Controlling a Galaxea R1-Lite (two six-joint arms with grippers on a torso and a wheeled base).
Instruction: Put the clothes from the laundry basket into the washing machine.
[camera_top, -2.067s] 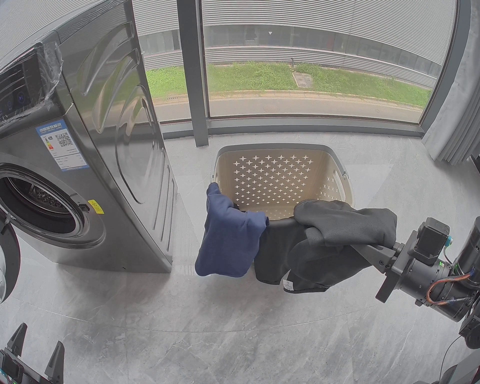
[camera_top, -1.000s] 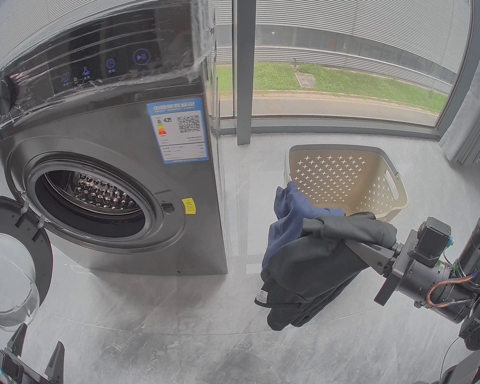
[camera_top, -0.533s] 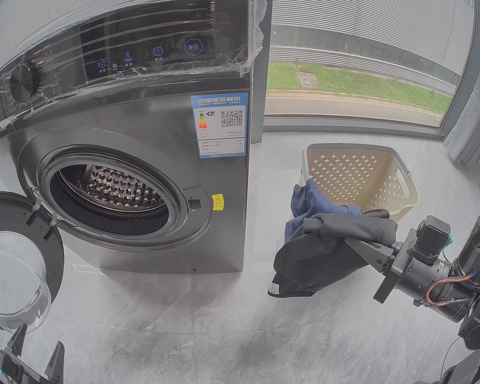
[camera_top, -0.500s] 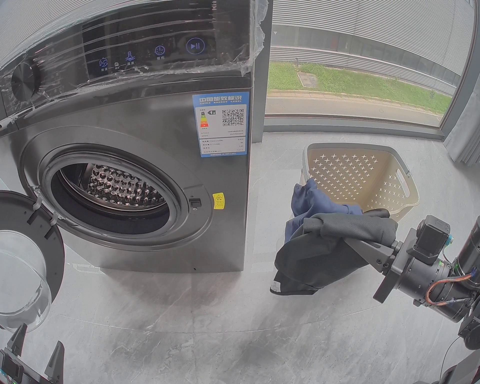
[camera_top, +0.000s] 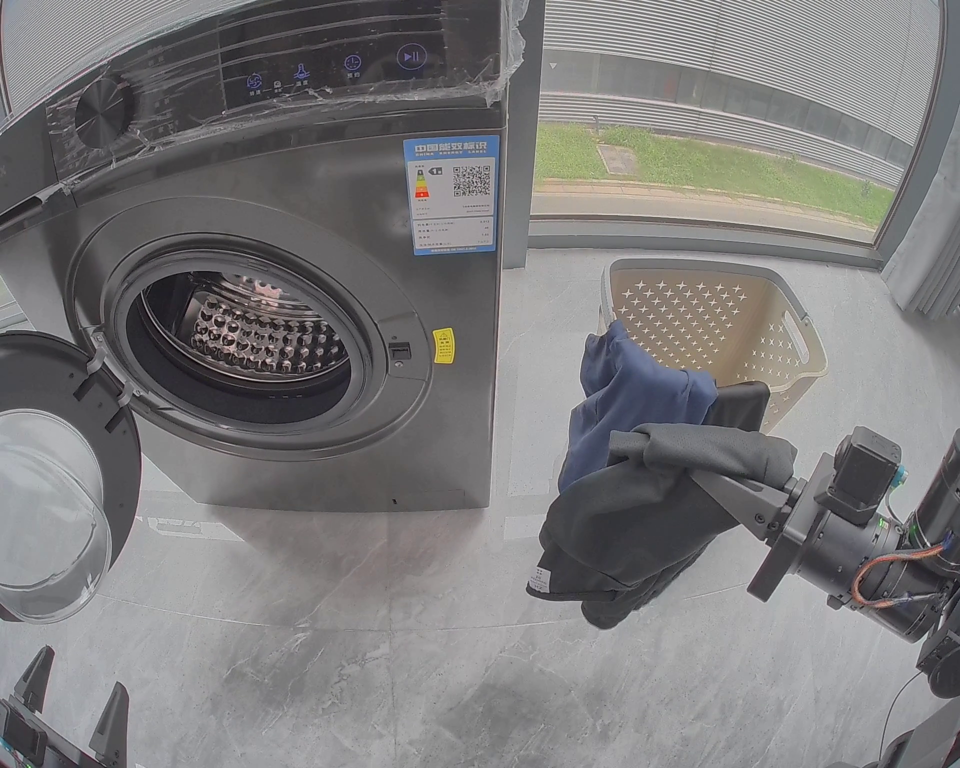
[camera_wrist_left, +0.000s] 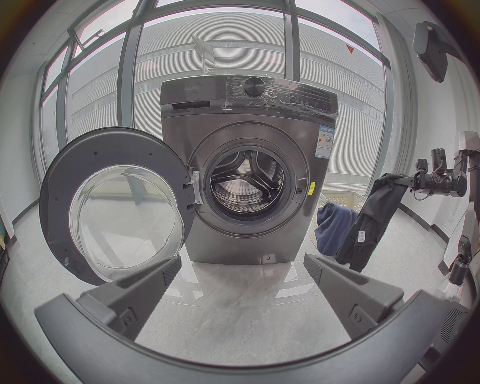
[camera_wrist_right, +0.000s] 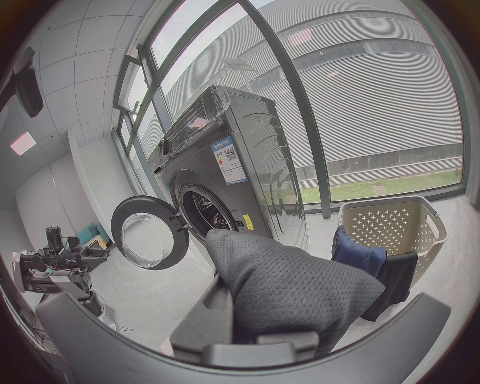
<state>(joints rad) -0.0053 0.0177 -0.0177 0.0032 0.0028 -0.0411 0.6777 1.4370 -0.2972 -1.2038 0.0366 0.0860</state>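
Down on the floor by the big window, the grey washing machine (camera_top: 300, 330) is standing with its round door (camera_top: 50, 470) hanging wide open to one side. The shiny drum (camera_top: 250, 330) is showing through the hole. Beside the machine, the cream laundry basket (camera_top: 800, 320) is sitting on the floor. A dark grey cloth (camera_top: 630, 520) is hanging in the air in front of the basket, off the floor. A blue cloth (camera_top: 630, 385) and a black cloth (camera_top: 745, 405) are hanging over the basket's near rim. The right gripper (camera_top: 715, 485) is squeezing tight on the top of the dark grey cloth, and the cloth is folding over its fingers. The left gripper (camera_wrist_left: 241, 260) is sitting low, well away from the machine, facing the open drum. Its two fingers are spread wide apart and are holding nothing.
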